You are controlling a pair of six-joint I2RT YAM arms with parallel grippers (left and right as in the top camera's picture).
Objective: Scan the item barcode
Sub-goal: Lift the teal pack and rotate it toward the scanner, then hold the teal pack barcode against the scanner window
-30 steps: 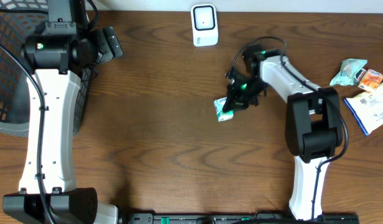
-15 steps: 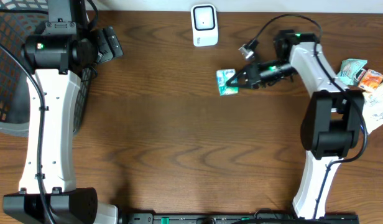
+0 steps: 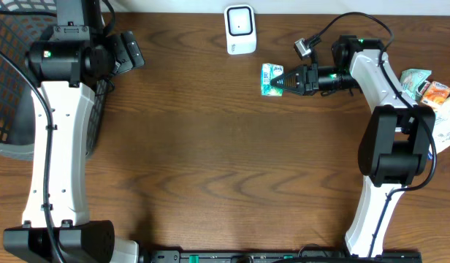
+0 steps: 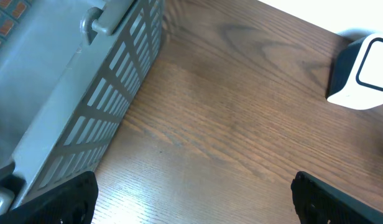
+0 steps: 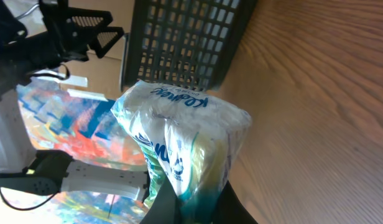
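We see the right gripper [image 3: 282, 80] clamped on the small green-and-white packet [image 3: 269, 79] in the upper middle of the overhead frame, just below and to the right of the white scanner [image 3: 239, 29]. The left gripper [image 3: 128, 51], at upper left beside the dark basket [image 3: 6, 88], has its jaws wide apart.

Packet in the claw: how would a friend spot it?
On the far side of the brown table, right of the white scanner, the right claw pinches a green-and-white packet. It alone is away from the pile at the right edge.
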